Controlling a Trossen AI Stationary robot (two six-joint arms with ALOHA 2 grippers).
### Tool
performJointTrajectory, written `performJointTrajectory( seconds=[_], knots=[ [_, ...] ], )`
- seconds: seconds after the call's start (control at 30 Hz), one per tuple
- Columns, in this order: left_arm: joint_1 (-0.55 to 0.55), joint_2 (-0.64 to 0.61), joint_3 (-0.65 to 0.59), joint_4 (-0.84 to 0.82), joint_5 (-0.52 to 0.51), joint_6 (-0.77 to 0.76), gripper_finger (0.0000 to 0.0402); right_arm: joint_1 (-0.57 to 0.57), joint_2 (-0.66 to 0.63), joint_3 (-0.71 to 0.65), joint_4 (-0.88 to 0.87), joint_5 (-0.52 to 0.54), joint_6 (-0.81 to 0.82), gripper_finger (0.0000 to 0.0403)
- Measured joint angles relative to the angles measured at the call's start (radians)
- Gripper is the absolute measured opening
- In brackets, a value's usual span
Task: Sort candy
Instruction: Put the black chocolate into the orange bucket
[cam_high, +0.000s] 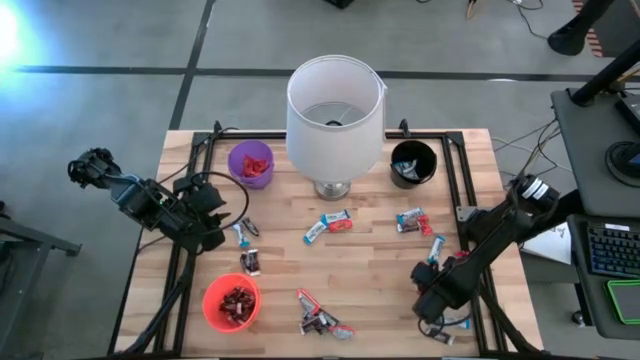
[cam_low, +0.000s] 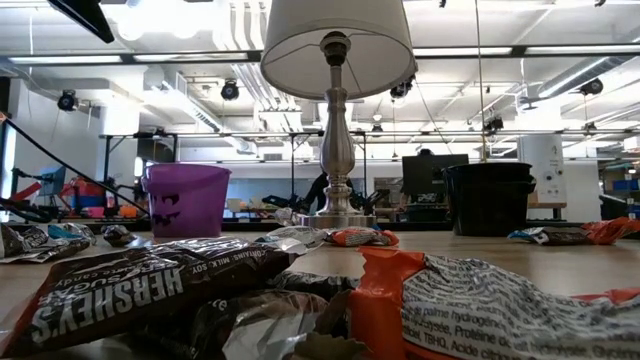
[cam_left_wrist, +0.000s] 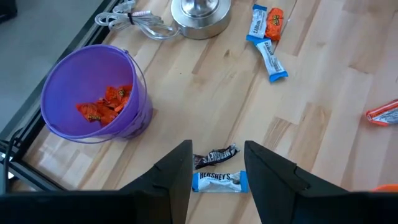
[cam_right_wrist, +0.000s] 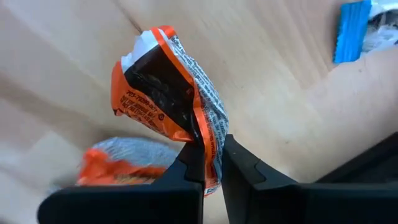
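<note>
Right wrist view, orange candy (cam_right_wrist: 168, 106) upright in right pincer (cam_right_wrist: 211, 163)

So the lamp (cam_high: 335, 115) sits at the back middle of the worktop (cam_high: 370, 265), one cup (cam_high: 251, 164) just to its left and another cup (cam_high: 413, 163) to its right. A third cup (cam_high: 231, 302) is at the front left. Candy (cam_high: 328, 224) lies scattered in front of the lamp. Left gripper (cam_high: 213, 232) is over the left side, right gripper (cam_high: 425, 277) at the front right, pinching a wrapper (cam_right_wrist: 171, 93).
</note>
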Motion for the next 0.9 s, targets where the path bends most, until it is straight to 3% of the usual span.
performJointTrajectory(
  seconds=[0.1, 0.37, 0.67, 0.9],
  knots=[
    [0.000, 0.000, 0.000, 0.000, 0.000, 0.000, 0.0128, 0.000, -0.038, 0.012, 0.006, 0.007, 0.029, 0.0015],
    [0.000, 0.000, 0.000, 0.029, 0.002, 0.000, 0.0129, -0.023, -0.082, 0.088, 0.009, 0.151, 0.066, 0.0015],
    [0.000, 0.000, 0.000, 0.069, 0.047, 0.005, 0.0183, -0.127, -0.083, 0.191, 0.010, 0.264, -0.058, 0.0015],
    [0.000, 0.019, 0.000, 0.095, -0.039, 0.029, 0.0207, -0.221, -0.083, 0.266, 0.024, 0.343, -0.175, 0.0015]
  ],
)
